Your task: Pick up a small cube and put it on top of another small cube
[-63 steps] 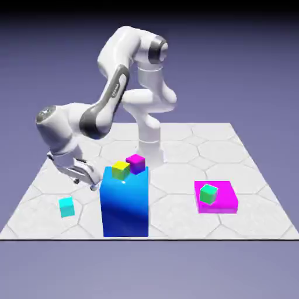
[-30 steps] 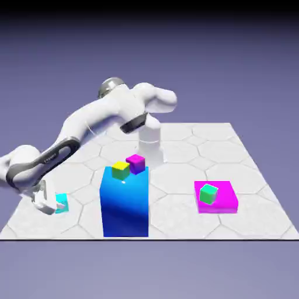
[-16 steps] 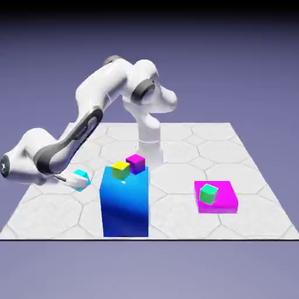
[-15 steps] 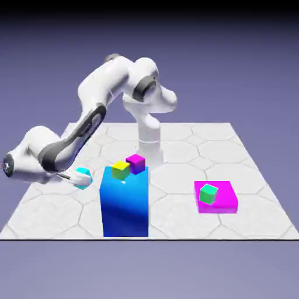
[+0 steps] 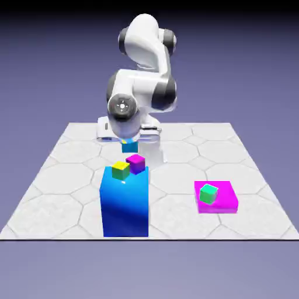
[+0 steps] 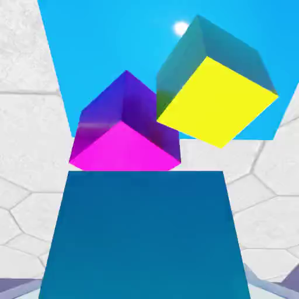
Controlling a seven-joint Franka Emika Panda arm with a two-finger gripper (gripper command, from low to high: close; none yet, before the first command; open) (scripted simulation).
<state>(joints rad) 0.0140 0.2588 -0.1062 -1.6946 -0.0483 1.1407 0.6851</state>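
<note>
The white arm's gripper [image 5: 129, 142] pinched the small plain cyan cube [image 5: 129, 146], mostly hidden under the hand, above the tall blue block [image 5: 125, 204]. In the hand view it filled six o'clock, hiding the fingertips; magenta cube [image 6: 124, 146] and yellow cube [image 6: 219, 99] showed beyond.

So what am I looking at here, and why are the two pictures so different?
Both are computer-rendered. The white jointed machine is a robot arm ending in a two-fingered claw. One picture is taken from outside, across the table. The other comes from a camera on the arm's hand, looking along the claw. The claw is shut on a small cyan cube, which fills the bottom of the hand picture. Below it, a yellow cube and a magenta cube sit on a tall blue block. A green cube rests on a flat magenta slab.
</note>
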